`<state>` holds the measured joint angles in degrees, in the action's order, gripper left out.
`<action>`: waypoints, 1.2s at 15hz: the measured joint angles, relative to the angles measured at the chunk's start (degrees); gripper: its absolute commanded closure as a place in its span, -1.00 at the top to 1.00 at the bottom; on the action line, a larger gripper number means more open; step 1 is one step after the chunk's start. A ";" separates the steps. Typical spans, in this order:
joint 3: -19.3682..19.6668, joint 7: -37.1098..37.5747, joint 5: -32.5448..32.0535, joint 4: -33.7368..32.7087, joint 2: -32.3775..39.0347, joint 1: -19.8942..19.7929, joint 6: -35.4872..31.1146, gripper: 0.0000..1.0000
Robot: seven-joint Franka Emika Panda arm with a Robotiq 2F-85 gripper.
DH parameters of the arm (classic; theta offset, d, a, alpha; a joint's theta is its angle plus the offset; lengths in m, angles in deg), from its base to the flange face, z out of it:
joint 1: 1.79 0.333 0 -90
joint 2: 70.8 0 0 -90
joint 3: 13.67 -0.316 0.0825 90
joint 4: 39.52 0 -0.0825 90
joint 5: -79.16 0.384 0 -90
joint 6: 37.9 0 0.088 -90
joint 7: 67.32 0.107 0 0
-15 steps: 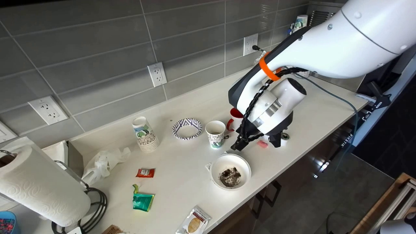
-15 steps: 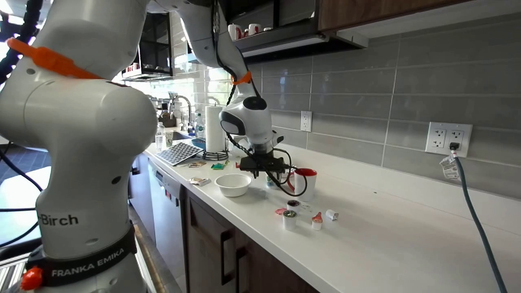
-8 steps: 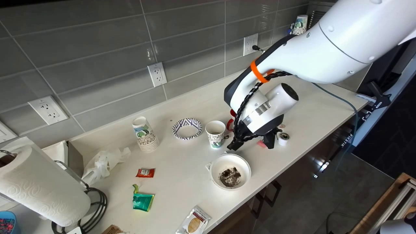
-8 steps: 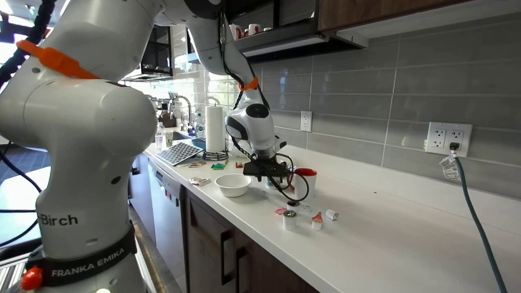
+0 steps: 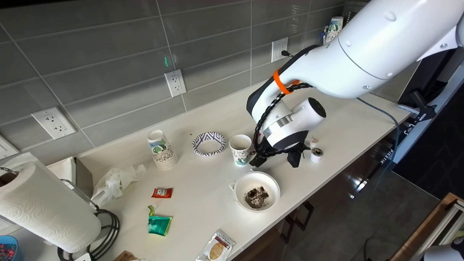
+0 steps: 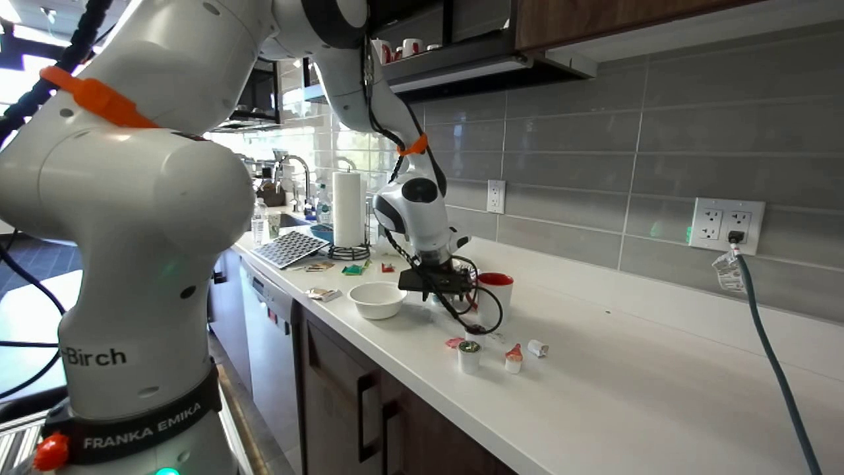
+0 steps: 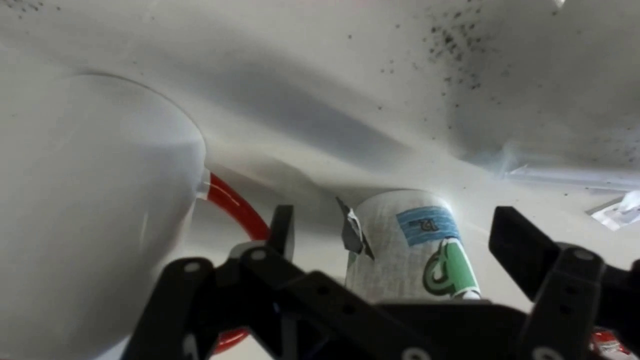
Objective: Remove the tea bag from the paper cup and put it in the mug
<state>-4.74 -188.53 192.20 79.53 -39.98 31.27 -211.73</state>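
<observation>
The paper cup point(image 5: 240, 154) stands upright with a printed pattern. In the wrist view the cup point(image 7: 400, 250) shows a blue band and green print. A small dark tag point(image 7: 354, 232) hangs at its side; I take it for part of the tea bag, whose bag is hidden. The mug point(image 6: 494, 303) is white outside with a red inside and red handle. It fills the left of the wrist view point(image 7: 105, 210). My gripper point(image 5: 274, 163) is open and empty near the cup and mug. In the wrist view its fingers point(image 7: 400, 232) stand either side of the cup, apart from it.
A white bowl point(image 5: 273, 181) with dark grounds stands near the counter's front edge. A patterned bowl point(image 5: 195, 145) and stacked cups point(image 5: 163, 154) stand near the wall. Small pods point(image 6: 469, 359) stand near the mug. Red point(image 5: 162, 193) and green point(image 5: 159, 225) packets lie on the counter.
My open gripper and arm have moved down and sideways a little, covering more of the mug in an exterior view. The cup, bowls and packets have not moved.
</observation>
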 measured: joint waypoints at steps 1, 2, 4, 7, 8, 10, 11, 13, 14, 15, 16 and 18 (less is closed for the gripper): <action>0.18 -0.51 0.90 -0.64 0.48 0.01 0.00 1.00; 0.37 -0.96 1.69 -1.17 0.85 0.01 0.01 1.00; 0.77 -1.99 3.17 -2.15 1.45 0.01 0.02 1.00; 1.10 -3.10 4.73 -2.98 2.03 0.03 0.34 0.98; 1.18 -3.38 5.05 -3.11 2.11 0.03 0.46 0.99; 1.27 -3.97 5.63 -3.27 2.24 0.03 0.61 1.00; 1.29 -4.06 5.74 -3.30 2.29 0.03 0.61 1.00; 1.34 -4.12 5.76 -3.30 2.33 0.03 0.62 1.00; 1.41 -4.15 5.77 -3.30 2.33 0.03 0.62 1.00; 1.50 -4.19 5.77 -3.30 2.33 0.03 0.62 1.00; 1.60 -4.23 5.77 -3.30 2.32 0.03 0.62 1.00; 1.72 -4.32 5.77 -3.27 2.28 0.03 0.62 1.00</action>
<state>-3.02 -192.85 197.97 76.26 -37.70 31.31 -211.11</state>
